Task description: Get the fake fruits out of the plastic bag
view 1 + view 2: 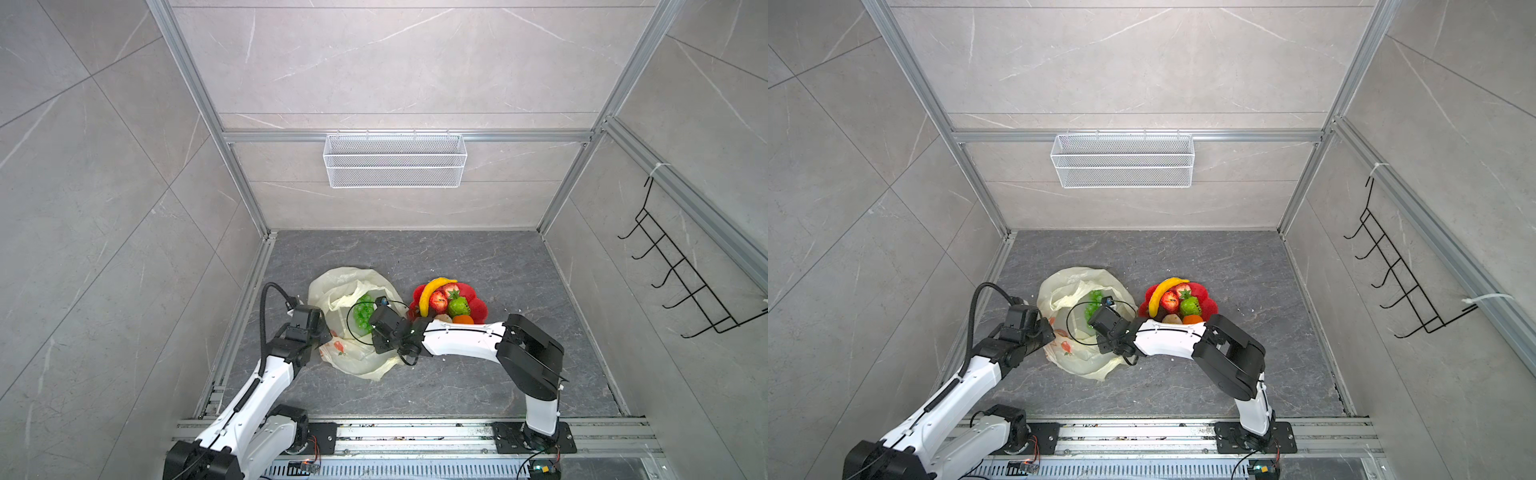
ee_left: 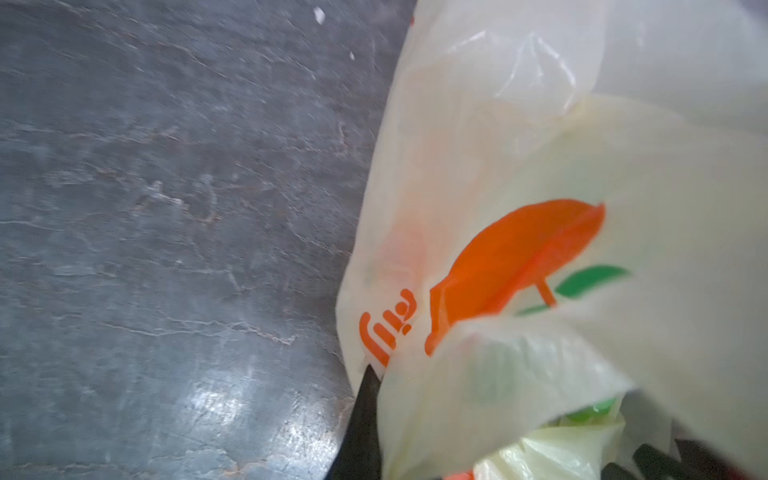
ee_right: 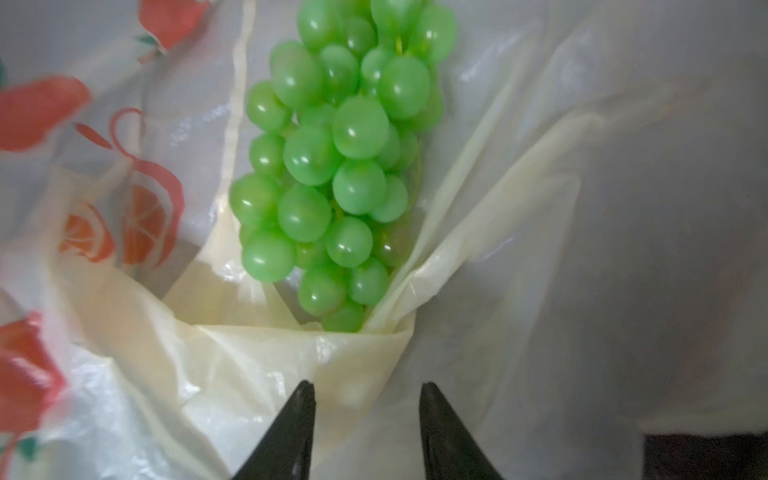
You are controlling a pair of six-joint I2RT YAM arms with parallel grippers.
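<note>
**Clearance.** The counter (image 1: 457,257) is bare beyond the bag as far as the back wall (image 1: 395,62). On the outer side of the left claw (image 1: 325,333), a strip of bare counter runs to the aluminium side rail (image 1: 243,316), which is near. On the outer side of the right claw (image 3: 366,386), the red plate (image 1: 478,309) stands close. It is heaped with fake fruits (image 1: 446,302), with a banana (image 1: 432,291) uppermost. The right forearm (image 1: 457,334) hides the plate's near rim in both top views.

**Left claw.** It is closed tight, pinching the edge of the plastic bag (image 1: 340,282). In the left wrist view the film bunches over its fingers (image 2: 361,419), and only one of them shows clearly.

**Right claw.** The jaws are partly apart with a moderate gap and hold nothing. The tips stand inside the bag mouth over a fold of film. Whether they touch the film cannot be told.

**Task item.** The grape bunch (image 3: 336,166) lies inside the bag, straight ahead of the right claw. It is clear of the tips, with the fold between them. Its long axis runs away from the claw, nearly in line with the claw's reach and leaning slightly. The narrow end points toward the claw and the broad end away from it. The bag lies crumpled on the counter, spread beneath and beyond both claws.
</note>
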